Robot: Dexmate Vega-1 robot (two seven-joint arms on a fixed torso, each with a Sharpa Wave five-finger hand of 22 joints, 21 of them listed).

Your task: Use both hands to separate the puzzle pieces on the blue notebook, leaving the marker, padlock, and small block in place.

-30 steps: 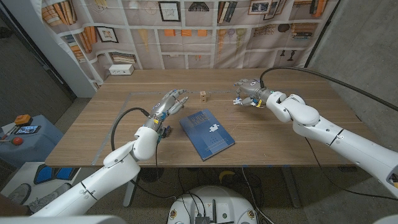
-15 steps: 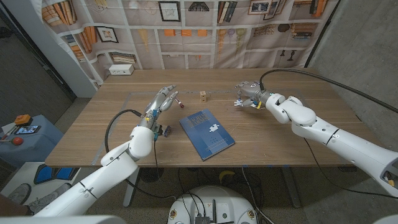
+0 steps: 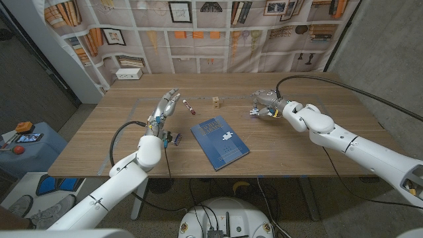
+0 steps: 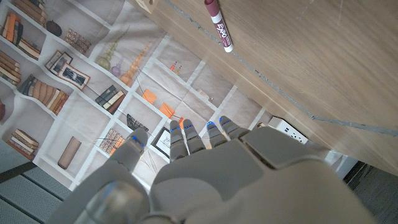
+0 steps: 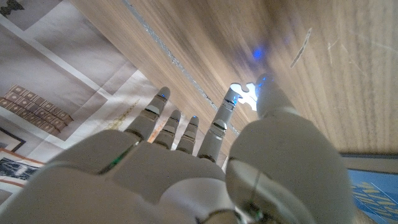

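**One puzzle piece in my right fingers, one lying on the notebook**

So my right hand (image 3: 267, 103) is sitting over on the right side of the wooden table (image 3: 297, 142), low over the surface, and I'm pinching a white puzzle piece (image 3: 254, 110) between thumb and a fingertip. In my right wrist view the same piece (image 5: 245, 95) is showing bright and a bit washed out right at my fingertips (image 5: 231, 98), with the other fingers spread out beside it. I can't tell whether the piece is touching the wood or sitting just above it.

My left hand (image 3: 165, 106) is reaching out over the left half of the table, fingers straight and apart, gripping nothing. The marker (image 3: 186, 106) is lying just to the right of those fingertips, not touching them. From my left wrist view, the marker (image 4: 218, 25) is showing a dark red body with a white end, lying on the wood well beyond my fingers (image 4: 177, 138).

The blue notebook (image 3: 219, 142) is lying at an angle near the front middle of the table, and another white puzzle piece (image 3: 226, 135) is resting on its cover. The small block (image 3: 215, 102) is standing behind the notebook, between my two hands. The camera on my left wrist is showing left of the notebook, close by my left forearm.
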